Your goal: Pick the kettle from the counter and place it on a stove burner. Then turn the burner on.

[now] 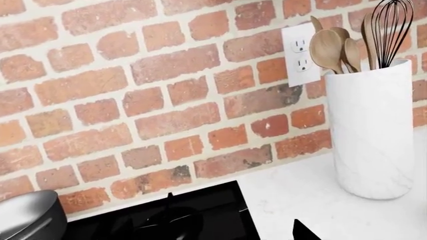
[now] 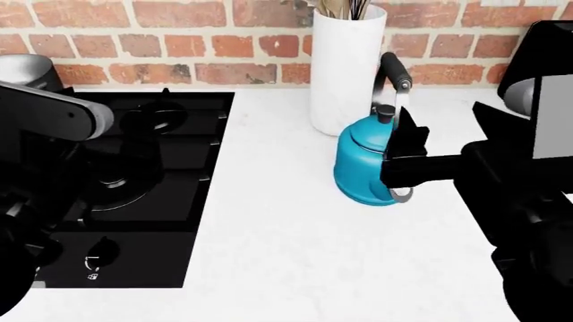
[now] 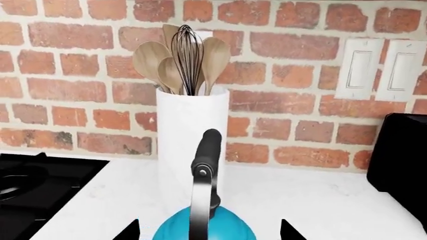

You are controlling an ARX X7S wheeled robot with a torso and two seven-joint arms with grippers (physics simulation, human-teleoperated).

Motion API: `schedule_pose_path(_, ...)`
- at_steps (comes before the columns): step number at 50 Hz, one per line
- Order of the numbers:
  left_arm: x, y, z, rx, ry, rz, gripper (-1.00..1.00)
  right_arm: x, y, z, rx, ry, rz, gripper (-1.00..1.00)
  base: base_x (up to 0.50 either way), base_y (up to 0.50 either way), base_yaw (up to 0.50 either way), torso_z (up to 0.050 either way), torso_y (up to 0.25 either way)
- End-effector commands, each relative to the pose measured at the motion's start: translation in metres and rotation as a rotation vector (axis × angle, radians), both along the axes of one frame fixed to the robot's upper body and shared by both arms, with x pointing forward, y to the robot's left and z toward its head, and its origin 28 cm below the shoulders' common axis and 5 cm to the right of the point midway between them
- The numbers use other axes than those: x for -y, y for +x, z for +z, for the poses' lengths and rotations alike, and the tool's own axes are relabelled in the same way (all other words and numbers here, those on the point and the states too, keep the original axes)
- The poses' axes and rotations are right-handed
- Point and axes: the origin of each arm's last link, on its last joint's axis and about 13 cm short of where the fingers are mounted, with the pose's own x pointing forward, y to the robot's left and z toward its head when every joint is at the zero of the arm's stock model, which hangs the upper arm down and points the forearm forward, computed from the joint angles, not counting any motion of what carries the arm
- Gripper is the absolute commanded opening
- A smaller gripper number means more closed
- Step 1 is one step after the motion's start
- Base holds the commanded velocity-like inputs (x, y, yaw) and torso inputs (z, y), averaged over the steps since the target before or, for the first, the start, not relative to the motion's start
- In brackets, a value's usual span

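Observation:
The teal-blue kettle [image 2: 363, 164] stands upright on the white counter [image 2: 286, 255], just in front of a white utensil holder. My right gripper [image 2: 407, 144] is open at the kettle's right side. In the right wrist view its two black fingertips [image 3: 130, 231] stand wide apart on either side of the kettle body [image 3: 227, 230], with the arched handle [image 3: 203, 175] between them. My left gripper [image 1: 220, 236] hangs over the rear of the black hob, open and empty; both fingertips show. A stove burner [image 2: 157, 119] lies under the left arm and also shows in the left wrist view [image 1: 167, 217].
A white utensil holder [image 2: 347, 67] with spoons and a whisk stands behind the kettle. A grey steel pot [image 2: 23, 70] sits at the hob's far left corner. Knobs [image 2: 103, 248] line the hob's front. A brick wall backs the counter. A black appliance [image 3: 400, 155] stands to the right.

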Motion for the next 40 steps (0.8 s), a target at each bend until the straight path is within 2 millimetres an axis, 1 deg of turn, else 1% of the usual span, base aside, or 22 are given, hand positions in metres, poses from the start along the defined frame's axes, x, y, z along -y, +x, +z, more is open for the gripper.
schedule_pose_path(1, -0.002, -0.001, -0.001, 0.002, -0.006, 0.004, 1.0, -0.017, 0.026, 0.003, -0.053, -0.067, 0.015, 1.0, 0.0, 0.0, 0.0, 0.0, 0.0)
schedule_pose_path(7, -0.003, -0.001, -0.003, 0.002, -0.01, 0.008, 1.0, -0.022, 0.036, 0.004, -0.055, -0.114, 0.017, 1.0, 0.0, 0.0, 0.0, 0.0, 0.0)
schedule_pose_path(13, -0.003, 0.0, -0.003, 0.002, -0.009, 0.009, 1.0, -0.023, 0.047, 0.004, -0.06, -0.118, 0.002, 1.0, 0.0, 0.0, 0.0, 0.0, 0.0)
schedule_pose_path(16, -0.003, 0.0, -0.003, 0.002, -0.009, 0.007, 1.0, -0.024, 0.052, 0.005, -0.057, -0.109, 0.002, 1.0, 0.0, 0.0, 0.0, 0.0, 0.0)
schedule_pose_path(25, -0.002, 0.002, -0.004, -0.002, -0.004, 0.005, 1.0, -0.023, 0.066, 0.001, -0.072, -0.083, -0.031, 1.0, 0.0, 0.0, 0.0, 0.0, 0.0)
schedule_pose_path(32, -0.002, 0.003, -0.006, -0.007, -0.002, 0.005, 1.0, -0.023, 0.074, -0.005, -0.103, -0.076, -0.047, 1.0, 0.0, 0.0, 0.0, 0.0, 0.0)
schedule_pose_path(38, -0.002, 0.003, -0.006, -0.009, -0.003, 0.004, 1.0, -0.024, 0.079, -0.003, -0.112, -0.067, -0.044, 1.0, 0.0, 0.0, 0.0, 0.0, 0.0)
schedule_pose_path(40, -0.002, 0.003, -0.006, -0.01, -0.005, 0.006, 1.0, -0.023, 0.082, -0.006, -0.136, -0.061, -0.053, 1.0, 0.0, 0.0, 0.0, 0.0, 0.0)
